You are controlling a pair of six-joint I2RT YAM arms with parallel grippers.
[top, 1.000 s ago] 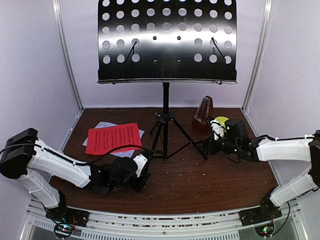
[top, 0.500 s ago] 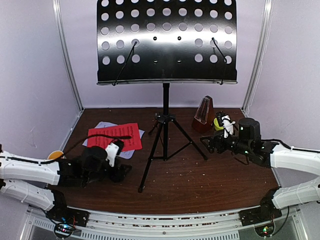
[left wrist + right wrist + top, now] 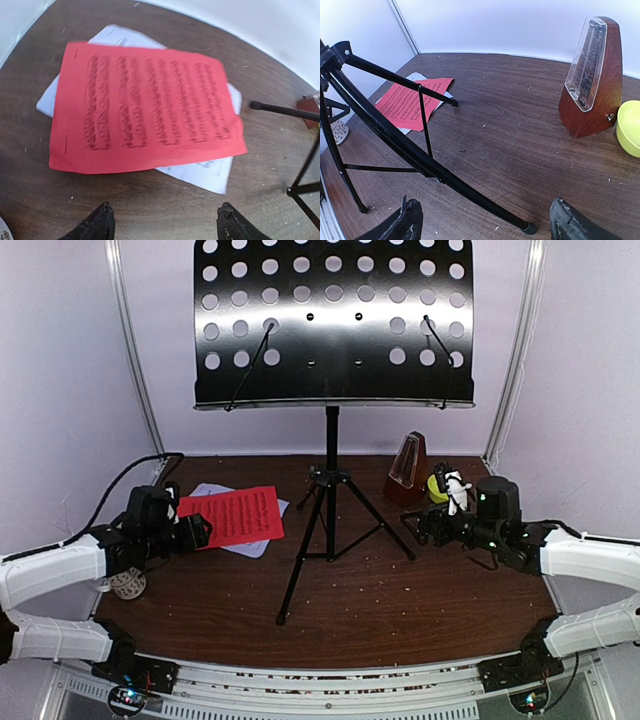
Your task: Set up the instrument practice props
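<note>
The black perforated music stand stands upright on its tripod legs in the middle of the table. A red sheet lies flat at the left on a white sheet, whose edges stick out. My left gripper is open and empty, just short of the red sheet's near edge. My right gripper is open beside the stand's right leg, whose foot lies between the fingers without touching them. The brown pyramid metronome stands beyond it.
A yellow-green bowl sits right of the metronome. A patterned white mug stands under my left arm at the table's left edge. Walls and frame posts close in the back and sides.
My left gripper has opened and swung left from the stand's front leg to the sheets. My right gripper rose slightly, staying beside the right leg.
</note>
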